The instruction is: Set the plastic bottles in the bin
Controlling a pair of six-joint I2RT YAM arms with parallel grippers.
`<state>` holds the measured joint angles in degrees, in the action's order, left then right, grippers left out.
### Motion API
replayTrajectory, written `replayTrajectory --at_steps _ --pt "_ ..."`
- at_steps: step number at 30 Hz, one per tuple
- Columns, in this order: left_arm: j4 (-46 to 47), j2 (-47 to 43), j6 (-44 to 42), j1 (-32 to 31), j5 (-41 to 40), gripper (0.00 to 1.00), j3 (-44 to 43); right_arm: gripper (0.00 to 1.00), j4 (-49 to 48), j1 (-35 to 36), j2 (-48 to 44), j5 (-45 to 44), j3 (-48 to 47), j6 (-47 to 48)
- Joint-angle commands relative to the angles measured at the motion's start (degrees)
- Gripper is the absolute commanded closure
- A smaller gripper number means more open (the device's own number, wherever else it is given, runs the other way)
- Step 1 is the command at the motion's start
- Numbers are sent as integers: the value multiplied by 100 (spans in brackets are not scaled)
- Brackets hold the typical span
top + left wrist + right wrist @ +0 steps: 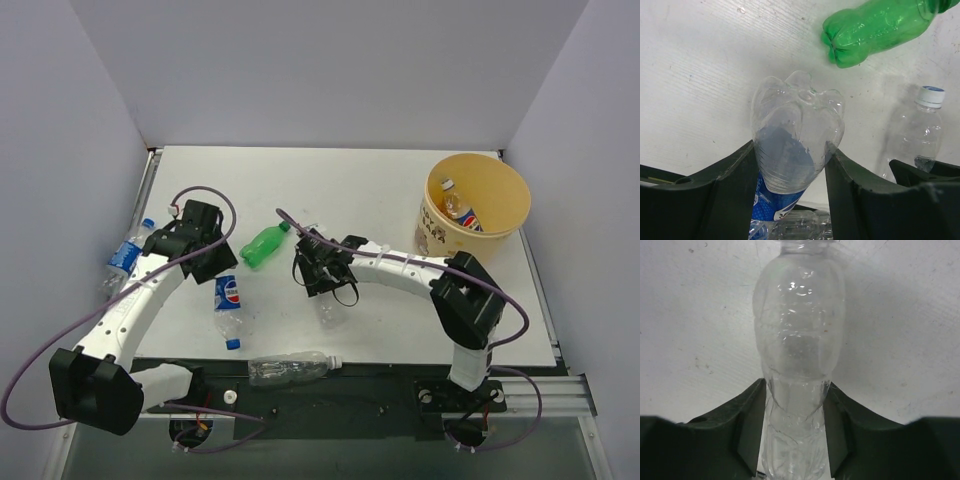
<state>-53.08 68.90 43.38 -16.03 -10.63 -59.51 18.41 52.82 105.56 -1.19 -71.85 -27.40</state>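
Observation:
In the left wrist view my left gripper is shut on a clear Pepsi-labelled bottle, its base pointing away. From above, that gripper sits at the upper end of this bottle. A green bottle lies just beyond it. My right gripper pinches a plain clear bottle at its waist; from above it is mid-table. Another clear bottle lies at the front edge. A blue-labelled bottle rests by the left wall. The tan bin stands back right with bottles inside.
Grey walls close in the table on the left, back and right. The two grippers are close together, with the green bottle between and beyond them. A clear white-capped bottle shows to the right in the left wrist view.

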Motion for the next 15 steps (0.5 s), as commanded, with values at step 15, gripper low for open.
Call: replayTrajectory --at_steps 15 --pt "1667 9 -260 -321 1625 53 -115 73 585 -2643 -3954 -2595 -1058 903"
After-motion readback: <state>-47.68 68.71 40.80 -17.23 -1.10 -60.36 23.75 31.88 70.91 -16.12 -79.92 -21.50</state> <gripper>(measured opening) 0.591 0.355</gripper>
